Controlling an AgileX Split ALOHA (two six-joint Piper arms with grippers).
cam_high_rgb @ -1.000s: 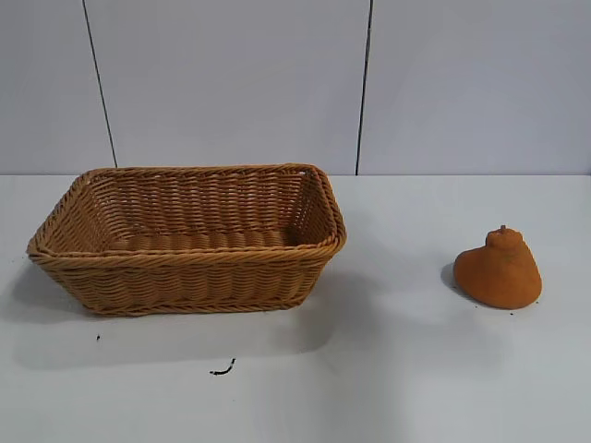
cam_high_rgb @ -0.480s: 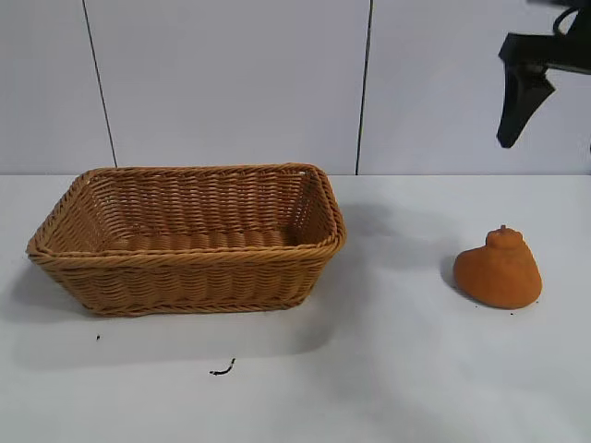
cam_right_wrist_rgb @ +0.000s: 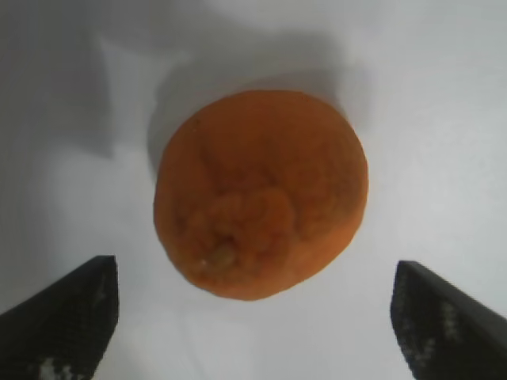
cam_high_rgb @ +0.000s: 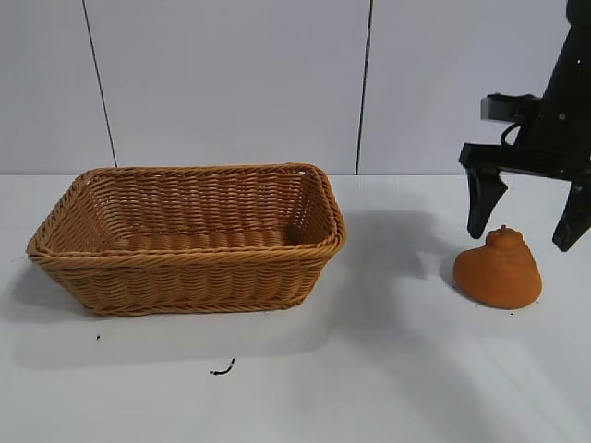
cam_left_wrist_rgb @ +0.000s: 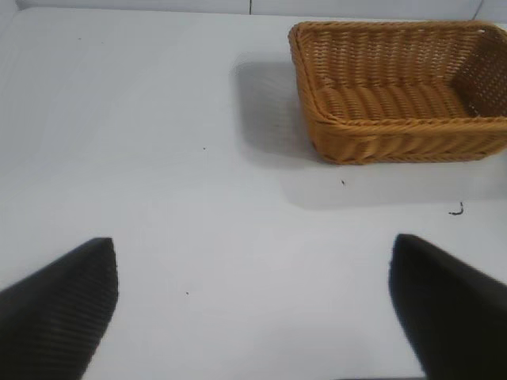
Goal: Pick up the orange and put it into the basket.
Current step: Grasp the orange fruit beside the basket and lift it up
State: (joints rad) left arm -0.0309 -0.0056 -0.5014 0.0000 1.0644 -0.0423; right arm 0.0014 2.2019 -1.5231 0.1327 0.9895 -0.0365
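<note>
The right gripper point(cam_high_rgb: 526, 221) hangs right over the orange point(cam_high_rgb: 499, 269), fingers spread wide, one tip on each side of the knob and neither one touching. That is a straddle: the gap is wider than the fruit, so a straight drop should put both fingers around the broad base, not the narrow top. The right wrist view agrees, with the orange point(cam_right_wrist_rgb: 261, 194) sitting squarely between the two dark fingertips point(cam_right_wrist_rgb: 59, 317).

The orange rests on the table point(cam_high_rgb: 397, 369) at the right, tilted, well apart from the basket point(cam_high_rgb: 185, 238) over on the left. The basket stands upright with its mouth open to take the fruit, nothing visible inside.

The left gripper point(cam_left_wrist_rgb: 253, 309) is out of the exterior view; its own camera shows fingers apart above bare table, the basket point(cam_left_wrist_rgb: 396, 87) farther off. It looks idle.

Nothing lifted yet. Next call, as I judge it: lower, close, carry across.
</note>
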